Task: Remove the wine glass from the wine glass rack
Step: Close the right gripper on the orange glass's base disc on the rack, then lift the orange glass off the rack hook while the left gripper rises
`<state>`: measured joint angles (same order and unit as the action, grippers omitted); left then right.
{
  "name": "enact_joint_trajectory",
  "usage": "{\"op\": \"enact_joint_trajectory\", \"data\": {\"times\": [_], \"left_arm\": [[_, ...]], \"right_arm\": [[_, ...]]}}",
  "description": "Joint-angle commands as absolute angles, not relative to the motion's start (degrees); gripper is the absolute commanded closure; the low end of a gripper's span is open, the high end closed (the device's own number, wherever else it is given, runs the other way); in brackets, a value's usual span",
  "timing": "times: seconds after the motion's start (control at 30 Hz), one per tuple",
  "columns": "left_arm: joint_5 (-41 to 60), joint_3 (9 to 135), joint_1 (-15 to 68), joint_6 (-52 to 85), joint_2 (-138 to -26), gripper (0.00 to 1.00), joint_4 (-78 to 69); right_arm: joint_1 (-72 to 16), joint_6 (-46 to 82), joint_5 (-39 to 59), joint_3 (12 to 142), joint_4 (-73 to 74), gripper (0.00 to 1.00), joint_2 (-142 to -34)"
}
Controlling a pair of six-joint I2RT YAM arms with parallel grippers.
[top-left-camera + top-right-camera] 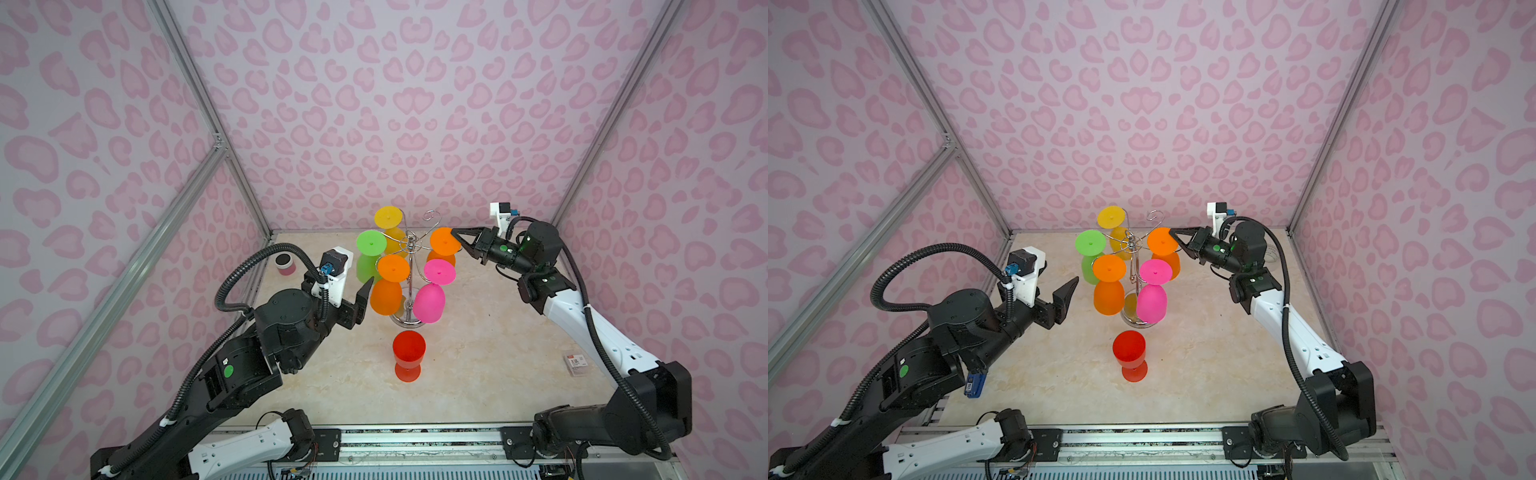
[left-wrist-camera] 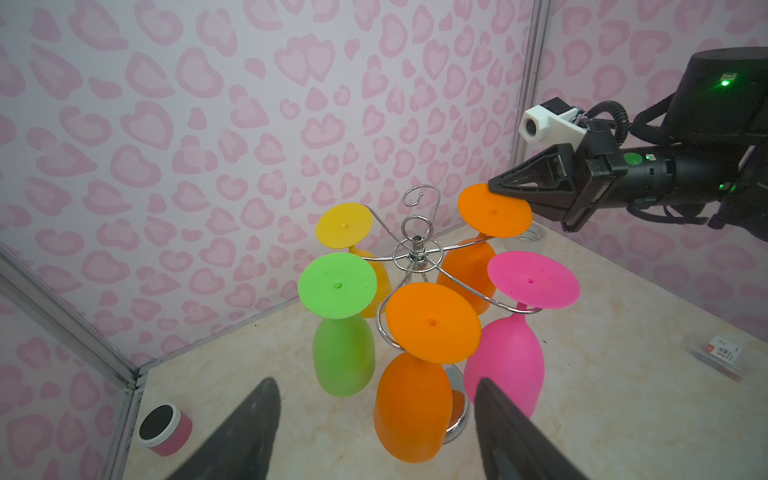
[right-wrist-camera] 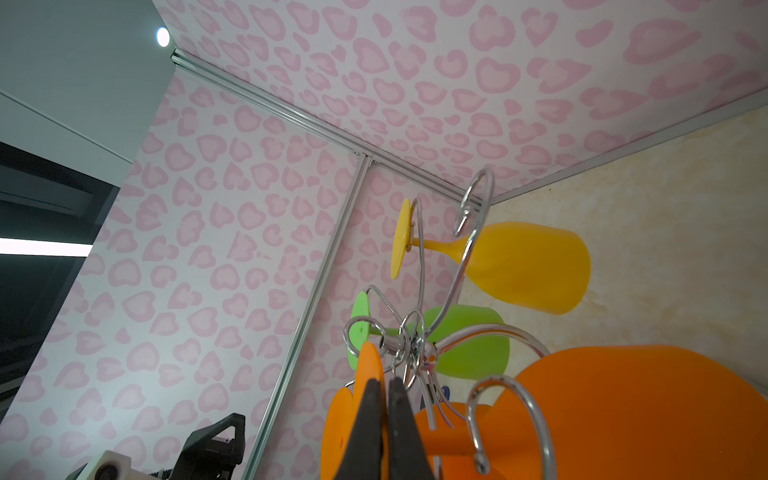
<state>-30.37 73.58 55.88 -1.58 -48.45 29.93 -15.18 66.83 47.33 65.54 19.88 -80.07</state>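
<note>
Gripping the rim of the foot of the rear orange wine glass (image 1: 444, 242), the right end effector (image 1: 456, 233) is pinched shut on that flat disc. The glass hangs upside down from a wire arm of the rack (image 1: 409, 249), on the rack's right side towards the back wall, its bowl below and not yet off. The left end effector (image 1: 360, 300) hovers with its fingers spread, holding nothing, short of the rack and higher than the bowls. A red glass (image 1: 409, 353) stands upright on the worktop (image 1: 478, 353) in front of the rack.

The step in hand looks like the pull-out, with the grasp already made. The foot probably still has to slide outward along the wire, away from the pole and past the curled tip. How the stem sits in that curl is hard to read from the right wrist view. A level, slow draw seems wise, since the pink glass (image 1: 432, 299) hangs near and the light rack could tip.
</note>
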Motion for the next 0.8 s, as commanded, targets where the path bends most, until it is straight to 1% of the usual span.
{"op": "enact_joint_trajectory", "data": {"times": [0.0, 0.23, 0.4, 0.6, 0.77], "left_arm": [[-30.3, 73.4, 55.8, -1.2, -48.3, 0.24, 28.4], [-30.1, 73.0, 55.8, -1.0, -48.0, 0.24, 28.5], [-30.2, 72.8, 55.7, -0.7, -47.7, 0.24, 28.6], [-30.0, 72.5, 55.7, -0.5, -47.6, 0.24, 28.5], [-29.5, 72.4, 55.6, -0.3, -48.0, 0.24, 28.0]], "right_arm": [[-15.4, 66.6, 47.0, 67.2, 21.9, 1.0, -81.7], [-14.6, 66.3, 46.9, 70.2, 22.3, 1.0, -85.0], [-12.4, 66.8, 46.6, 70.3, 23.4, 1.0, -85.5], [-8.6, 69.4, 47.0, 68.9, 27.5, 1.0, -84.7], [-5.3, 71.1, 47.9, 67.0, 29.2, 1.0, -81.9]]}}
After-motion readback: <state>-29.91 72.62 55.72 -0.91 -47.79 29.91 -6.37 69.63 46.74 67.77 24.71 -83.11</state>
